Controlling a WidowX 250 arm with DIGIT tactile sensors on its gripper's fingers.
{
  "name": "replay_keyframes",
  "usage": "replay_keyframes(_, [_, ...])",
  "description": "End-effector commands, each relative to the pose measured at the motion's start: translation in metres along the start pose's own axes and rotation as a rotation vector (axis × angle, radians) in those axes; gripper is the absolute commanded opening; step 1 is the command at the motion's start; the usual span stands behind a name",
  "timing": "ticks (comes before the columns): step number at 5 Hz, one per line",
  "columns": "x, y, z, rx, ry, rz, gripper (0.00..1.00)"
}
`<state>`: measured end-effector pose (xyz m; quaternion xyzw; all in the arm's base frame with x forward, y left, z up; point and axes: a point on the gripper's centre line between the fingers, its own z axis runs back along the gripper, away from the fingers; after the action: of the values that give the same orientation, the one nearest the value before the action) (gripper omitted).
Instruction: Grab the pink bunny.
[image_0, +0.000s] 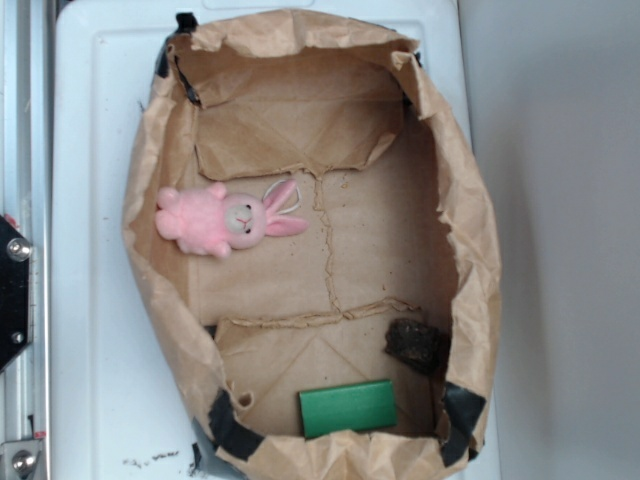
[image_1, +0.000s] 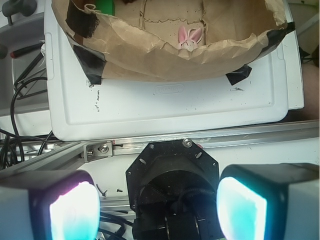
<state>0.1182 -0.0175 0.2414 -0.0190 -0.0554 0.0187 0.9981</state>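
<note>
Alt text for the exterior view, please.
A pink bunny lies on its side, ears pointing right, at the left of an open brown paper bag on a white surface; a green block and a dark lump sit near the bag's lower end.

Exterior view: even, diffuse light, soft shadows under the paper bag (image_0: 470, 250) rim, slightly soft focus, no glare. Wrist view: gripper (image_1: 157, 207) pads (image_1: 240, 207) near the lens blown out cyan-white and blurred; far tray (image_1: 170, 107) sharp, bright.

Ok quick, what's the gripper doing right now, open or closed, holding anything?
Gripper: open, jaws spread wide, holding nothing. It sits outside the paper bag, well short of the pink bunny.
</note>
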Motion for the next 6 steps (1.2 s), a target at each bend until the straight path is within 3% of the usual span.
replay_keyframes(1, [0.000, 0.000, 0.000, 0.000, 0.000, 0.000, 1.00])
replay_keyframes(2, [0.050, -0.002, -0.004, 0.019, -0.049, 0.069, 1.00])
replay_keyframes(3, [0.093, 0.021, -0.020, 0.015, -0.043, 0.074, 1.00])
replay_keyframes(5, [0.132, 0.073, -0.072, 0.088, -0.086, 0.020, 1.00])
replay_keyframes(6, [0.133, 0.083, -0.101, 0.096, -0.084, 0.013, 1.00])
